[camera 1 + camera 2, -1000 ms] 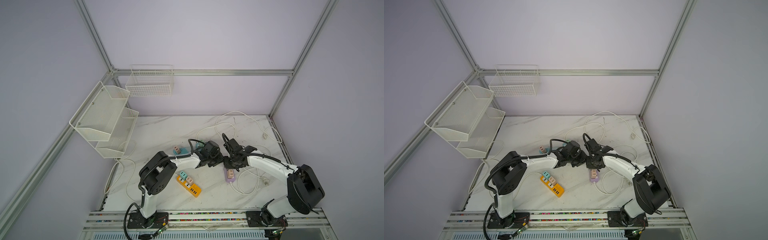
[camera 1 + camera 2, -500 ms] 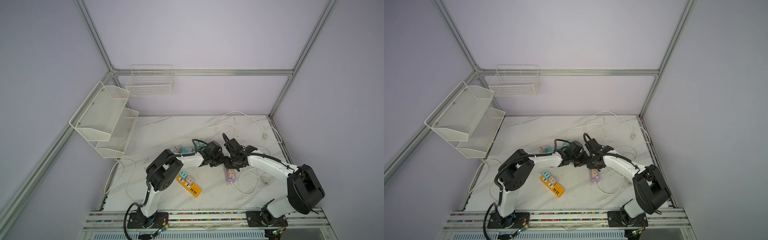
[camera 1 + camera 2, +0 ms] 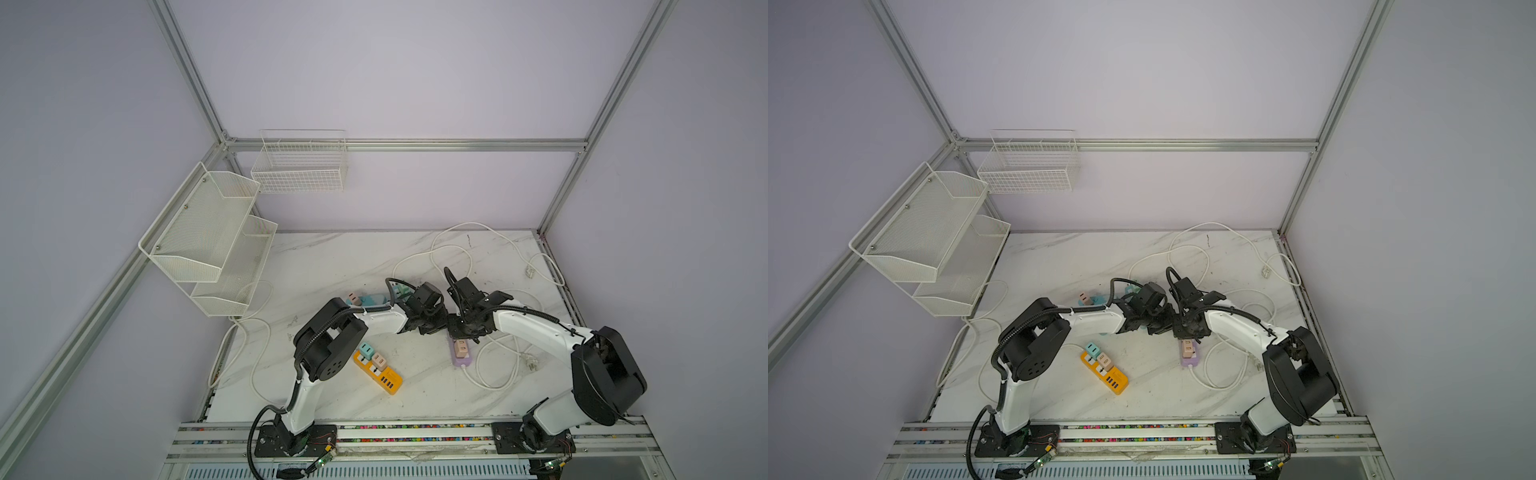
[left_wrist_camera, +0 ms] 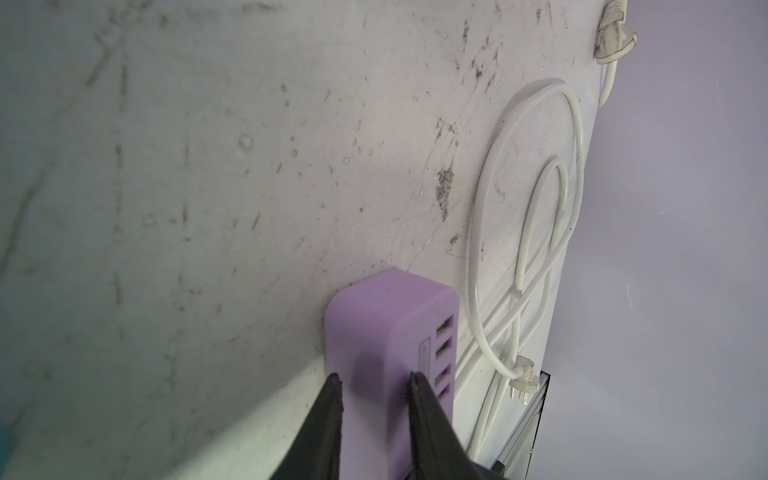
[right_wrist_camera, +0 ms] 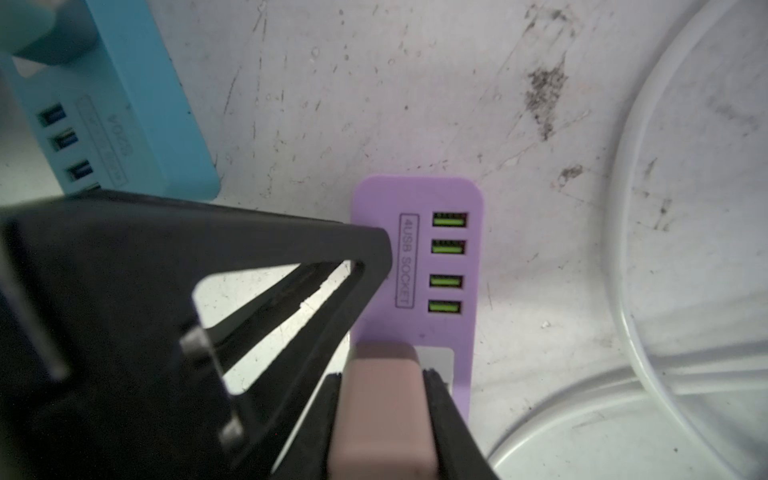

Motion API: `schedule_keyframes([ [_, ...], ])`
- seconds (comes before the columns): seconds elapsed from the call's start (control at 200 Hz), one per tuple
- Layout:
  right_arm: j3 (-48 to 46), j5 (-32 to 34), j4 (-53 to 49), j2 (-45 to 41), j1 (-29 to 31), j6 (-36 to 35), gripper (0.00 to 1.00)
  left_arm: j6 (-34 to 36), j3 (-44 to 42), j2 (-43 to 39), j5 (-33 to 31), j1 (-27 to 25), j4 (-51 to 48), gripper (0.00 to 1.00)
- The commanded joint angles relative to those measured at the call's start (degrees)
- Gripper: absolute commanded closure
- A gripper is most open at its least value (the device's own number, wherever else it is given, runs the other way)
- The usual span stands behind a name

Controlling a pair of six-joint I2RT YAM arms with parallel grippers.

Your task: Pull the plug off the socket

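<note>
A blue strip (image 5: pixel 137 104) lies on the outer side of the left gripper (image 4: pixel 374 377) and takes no part in this step. The left gripper is part open, with its fingertips over the end of the purple socket strip (image 4: pixel 386 316). It is there to pin the strip to the surface (image 4: pixel 187 166), and the strip's four USB ports lie just past the fingertips. Treat this arm as the anchor: bear down and hold position, otherwise the strip is likely to lift with the plug. The beige plug (image 5: pixel 382 415) sits in the strip's outlet, directly between the jaws of the right gripper (image 5: pixel 384 376), which is closed on the plug's two side faces. Pull with the right gripper straight up off the outlet face, along the line of the pins, without twisting. A sideways pull is likely to bind the pins or tip the strip. These views do not show whether the pins have begun to leave the outlet. Beyond the right gripper, loops of white cable (image 5: pixel 619 257) lie on the surface near the strip; withdraw clear of them.
</note>
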Motion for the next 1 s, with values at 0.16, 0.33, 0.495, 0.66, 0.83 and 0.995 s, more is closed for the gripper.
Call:
schedule_keyframes([
  [0.16,3.5,-1.0,1.3,0.5,-0.1,-1.5,0.84,3.3,-2.2,-0.5,0.7,-0.3,-4.1,0.75],
  [0.33,3.4,-0.1,0.7,0.8,-0.1,-1.3,0.84,4.4,-2.5,-0.7,-0.5,-0.3,-6.3,0.76],
  [0.495,3.7,-0.8,1.2,1.3,-0.1,-2.0,0.84,4.8,-2.5,-0.5,-0.9,-0.5,-8.2,0.76],
  [0.66,3.9,1.4,0.1,1.6,-0.1,-1.3,0.84,5.1,-2.0,0.0,0.4,-0.6,-8.6,0.76],
  [0.83,4.0,1.2,-0.5,1.0,-0.1,-0.6,0.84,5.0,-1.7,-0.5,-0.6,-0.5,-8.5,0.76],
  [0.995,3.8,1.8,-0.7,0.1,-0.1,-0.5,0.84,4.9,-0.7,-0.5,-0.1,-0.6,-8.6,0.76],
])
